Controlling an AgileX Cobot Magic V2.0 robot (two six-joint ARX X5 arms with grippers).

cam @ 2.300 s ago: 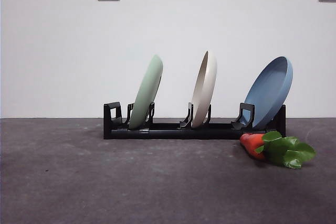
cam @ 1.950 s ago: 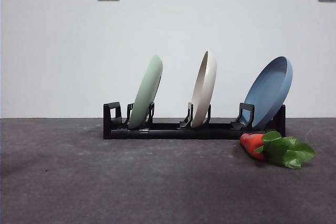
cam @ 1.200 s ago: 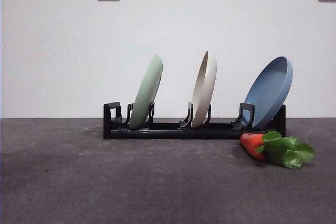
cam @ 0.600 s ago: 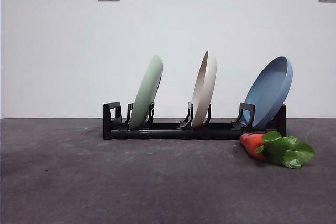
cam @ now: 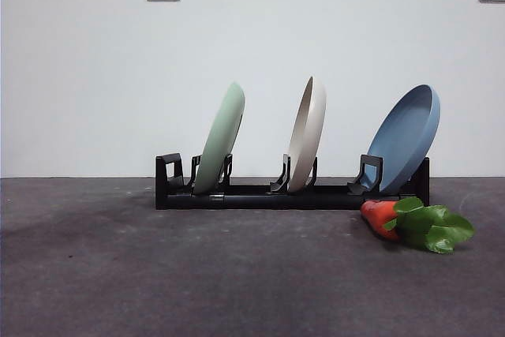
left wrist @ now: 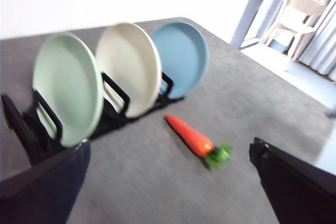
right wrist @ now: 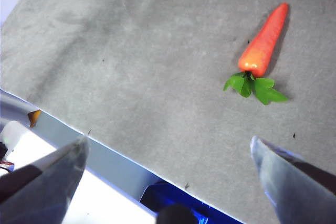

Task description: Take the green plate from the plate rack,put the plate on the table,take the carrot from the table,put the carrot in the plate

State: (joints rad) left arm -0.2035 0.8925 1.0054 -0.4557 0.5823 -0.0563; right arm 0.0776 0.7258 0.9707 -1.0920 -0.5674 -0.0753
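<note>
The green plate point(cam: 221, 138) stands on edge in the left slot of the black plate rack point(cam: 260, 193); it also shows in the left wrist view point(left wrist: 65, 85). The carrot point(cam: 381, 218) lies on the table point(cam: 197, 274) in front of the rack's right end, leaves toward the right; it shows in both wrist views point(left wrist: 190, 136) point(right wrist: 264, 39). My left gripper point(left wrist: 168, 182) is open, some way from the rack. My right gripper point(right wrist: 168, 171) is open above the table's near edge, well back from the carrot. Neither gripper shows in the front view.
A cream-white plate point(cam: 306, 134) stands in the rack's middle slot and a blue plate point(cam: 405, 138) leans at its right end. The table's front edge point(right wrist: 105, 145) runs close under my right gripper. A chair point(left wrist: 294, 17) stands beyond the table.
</note>
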